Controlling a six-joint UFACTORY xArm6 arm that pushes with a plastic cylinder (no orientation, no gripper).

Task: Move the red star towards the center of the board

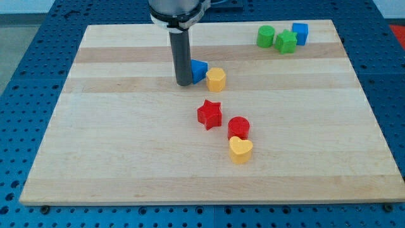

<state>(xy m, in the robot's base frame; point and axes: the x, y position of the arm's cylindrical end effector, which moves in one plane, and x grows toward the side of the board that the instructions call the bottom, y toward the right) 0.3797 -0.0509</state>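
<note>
My tip (184,83) is resting on the counter (126,158) just left of a blue block (199,69), whose shape I cannot make out, with a yellow block (216,79) beside it; there is no pincer, only the rod. The red star (209,114) is sitting near the board's middle, below my tip and apart from it, with a red cylinder (238,128) and a yellow heart (240,149) lying toward the view's lower right.

So the red star (209,114) is lying flat on the desk (114,145), pretty much near the middle, maybe a bit toward the view's bottom. Solid red, chunky, points clearly visible. It's sitting free, not touching anything.
</note>
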